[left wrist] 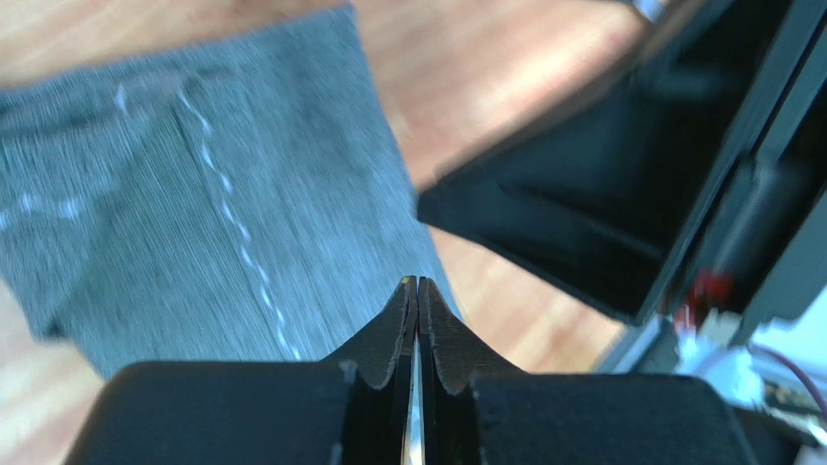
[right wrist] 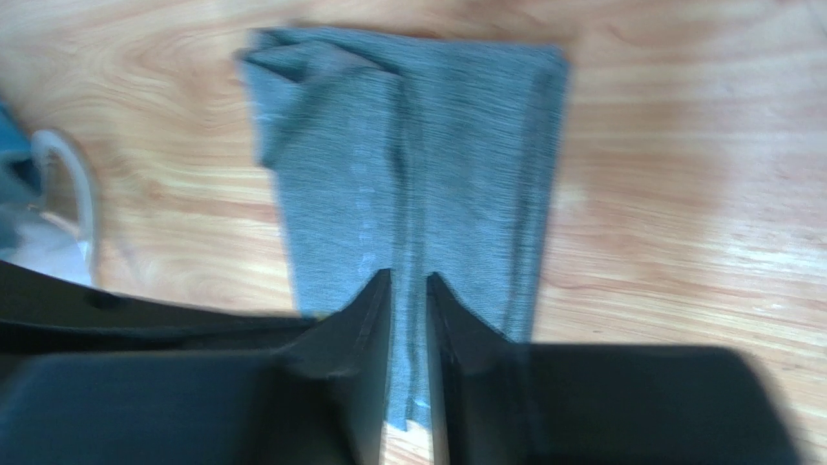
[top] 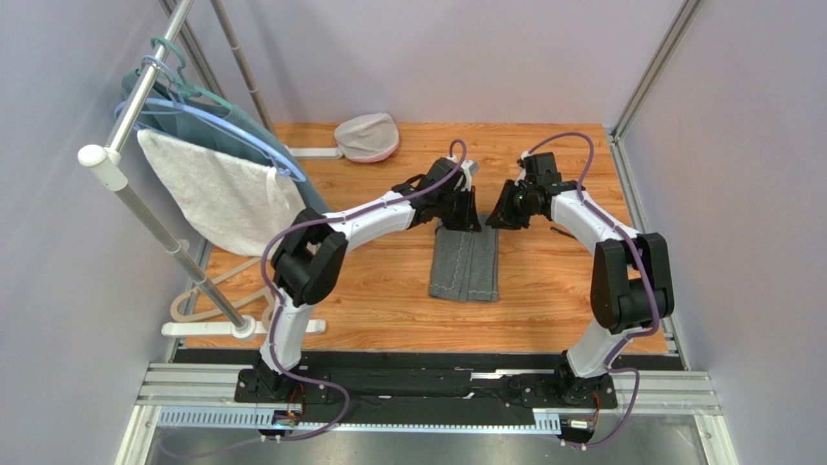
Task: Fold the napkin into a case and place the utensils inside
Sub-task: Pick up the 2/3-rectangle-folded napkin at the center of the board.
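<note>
From above, the napkin (top: 465, 266) lies in the middle of the wooden table (top: 388, 291), folded into a long thin strip. Both grippers hang at its 12 o'clock end. The left gripper (top: 466, 215) is over that end, and the right gripper (top: 500, 215) is just beside it at 1 o'clock. They are so near each other that I think they could bump. I cannot find the utensils for sure. The wood looks smooth, so the cloth could slide if it gets pulled. Plain grey walls stand all round. At 9 o'clock a metal rack (top: 155, 223) holds a white towel (top: 214, 194) and a teal garment (top: 291, 165).

In the left wrist view, the left gripper (left wrist: 416, 291) is squeezed tight, and I see nothing in it. The napkin (left wrist: 194, 203) lies at 10 o'clock from its tips. The right gripper (left wrist: 573, 223) is close by at 2 o'clock. A poke here could push the folds open.

In the right wrist view, the right gripper (right wrist: 409, 291) has a thin slit between its fingers. It is over the napkin's (right wrist: 427, 145) end and seems to hold nothing. The corner at 11 o'clock is crumpled. That lump could make the case crooked.
</note>
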Robot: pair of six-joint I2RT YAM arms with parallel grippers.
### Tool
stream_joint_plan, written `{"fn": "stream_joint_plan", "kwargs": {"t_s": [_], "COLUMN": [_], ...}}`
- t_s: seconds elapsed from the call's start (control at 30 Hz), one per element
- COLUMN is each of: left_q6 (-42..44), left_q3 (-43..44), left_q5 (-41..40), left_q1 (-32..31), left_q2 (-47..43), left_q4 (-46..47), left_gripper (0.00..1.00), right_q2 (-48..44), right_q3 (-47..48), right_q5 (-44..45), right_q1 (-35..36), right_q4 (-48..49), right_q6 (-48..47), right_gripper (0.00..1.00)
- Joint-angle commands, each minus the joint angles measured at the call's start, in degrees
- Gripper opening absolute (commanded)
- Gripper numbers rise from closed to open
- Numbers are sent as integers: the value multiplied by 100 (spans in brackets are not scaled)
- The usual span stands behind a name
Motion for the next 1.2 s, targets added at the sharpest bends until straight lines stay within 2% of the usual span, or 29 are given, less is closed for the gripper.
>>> {"fn": "stream_joint_plan", "kwargs": {"t_s": [0.0, 0.1, 0.2, 0.53, 1.0, 1.17], "left_q6": [28, -16, -200, -737, -429, -280], "left_q3": [726, 1280, 1737, 2098, 1783, 1659], "left_q5": [-657, -973, -1184, -1105, -1361, -1694], "left_q1": [29, 46, 55, 230, 415, 415], "left_q2": [542, 999, 1394, 1976, 1476, 1299], "left_q4": [58, -301, -513, -751, -919, -936], "left_gripper": [6, 5, 5, 1, 0, 0], "right_q2": [309, 528, 704, 977, 1215, 1267], "right_q3": [-246, -229, -220, -264, -378, -448], "right_q5": [-33, -112, -173, -173, -121, -86], "right_q1": [-50, -50, -50, -94, -182, -173], "right_q4": [391, 567, 682, 849, 849, 840], "right_q6": [35, 62, 79, 114, 167, 211], "right_gripper": [10, 1, 0, 0, 0, 0]}}
